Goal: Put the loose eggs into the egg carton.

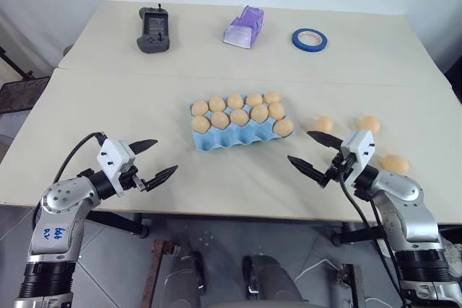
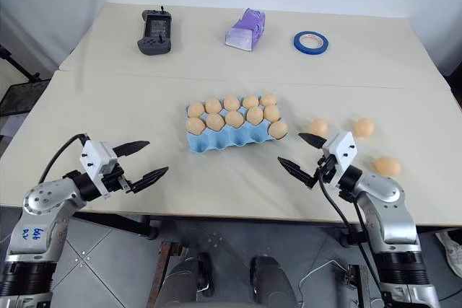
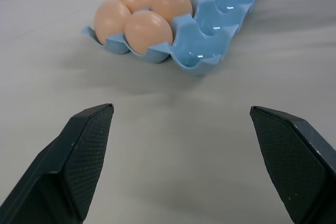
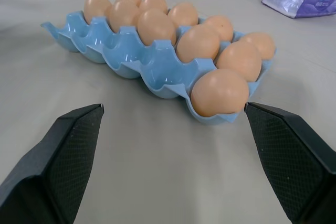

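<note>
Nearest the robot, the left hand and the right hand hang over the front of the pale beige desk, each with its two black fingers spread wide and nothing between them; the left one points in toward the middle from the left, the right one from the right. The left arm's grey forearm carries a few blue handwritten marks that cannot be read. Between the hands and a little farther back lies the light blue moulded egg carton, three rows of five cups: the two far rows are full of smooth pale orange-tan eggs, and the near row holds one egg in its right-end cup, with the other four cups bare. To the right of the carton, apart from it and from each other, the three loose eggs lie on the desk, one just beyond the right hand, one farther right, and one nearer the right edge beside the right wrist. At the far side stand a dark grey handheld controller, a purple-and-white tissue pack whose print is too small to read, and a blue roll of tape.
</note>
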`<action>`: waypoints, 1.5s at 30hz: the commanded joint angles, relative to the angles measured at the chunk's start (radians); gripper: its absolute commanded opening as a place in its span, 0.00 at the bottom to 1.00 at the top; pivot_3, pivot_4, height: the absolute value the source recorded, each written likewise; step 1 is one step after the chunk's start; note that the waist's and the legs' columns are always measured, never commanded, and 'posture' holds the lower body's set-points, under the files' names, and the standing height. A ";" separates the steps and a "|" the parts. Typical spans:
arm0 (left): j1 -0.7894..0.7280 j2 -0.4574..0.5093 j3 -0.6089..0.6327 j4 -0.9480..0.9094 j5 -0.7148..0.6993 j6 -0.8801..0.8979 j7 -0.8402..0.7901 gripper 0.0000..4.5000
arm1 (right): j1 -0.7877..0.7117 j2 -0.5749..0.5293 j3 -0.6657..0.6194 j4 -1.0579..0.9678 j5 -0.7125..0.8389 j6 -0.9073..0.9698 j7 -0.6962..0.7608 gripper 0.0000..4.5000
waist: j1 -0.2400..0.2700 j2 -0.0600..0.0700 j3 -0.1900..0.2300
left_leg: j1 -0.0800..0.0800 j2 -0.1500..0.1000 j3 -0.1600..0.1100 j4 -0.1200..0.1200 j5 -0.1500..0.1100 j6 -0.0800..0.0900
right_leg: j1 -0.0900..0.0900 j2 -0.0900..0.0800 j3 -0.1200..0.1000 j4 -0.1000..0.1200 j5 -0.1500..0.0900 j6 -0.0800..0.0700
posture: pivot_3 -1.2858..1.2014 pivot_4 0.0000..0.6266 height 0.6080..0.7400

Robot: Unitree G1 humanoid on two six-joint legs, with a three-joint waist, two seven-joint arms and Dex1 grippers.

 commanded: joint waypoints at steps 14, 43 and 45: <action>-0.200 -0.125 -0.175 0.053 -0.025 -0.035 -0.105 0.98 | 0.220 0.022 -0.337 -0.188 0.054 -0.017 -0.261 1.00 | 0.016 0.000 0.000 | 0.000 -0.001 0.000 0.003 0.000 0.000 | 0.002 0.000 0.000 0.001 0.001 0.002 | 0.52 0.24 1.00; -0.217 -0.202 -0.280 0.052 0.022 -0.055 -0.146 0.98 | 0.060 -0.063 -0.362 0.457 -0.075 -0.225 -0.259 1.00 | -0.017 0.005 -0.002 | 0.001 -0.002 -0.004 0.008 0.002 0.004 | 0.005 0.002 0.000 0.004 0.002 0.004 | 0.52 0.24 1.00; -0.206 -0.196 -0.273 0.034 0.019 -0.047 -0.140 0.98 | 0.027 -0.061 -0.335 0.503 -0.083 -0.228 -0.235 1.00 | -0.018 0.005 -0.002 | 0.001 -0.002 -0.004 0.009 0.003 0.005 | 0.005 0.002 0.000 0.004 0.002 0.004 | 0.52 0.24 1.00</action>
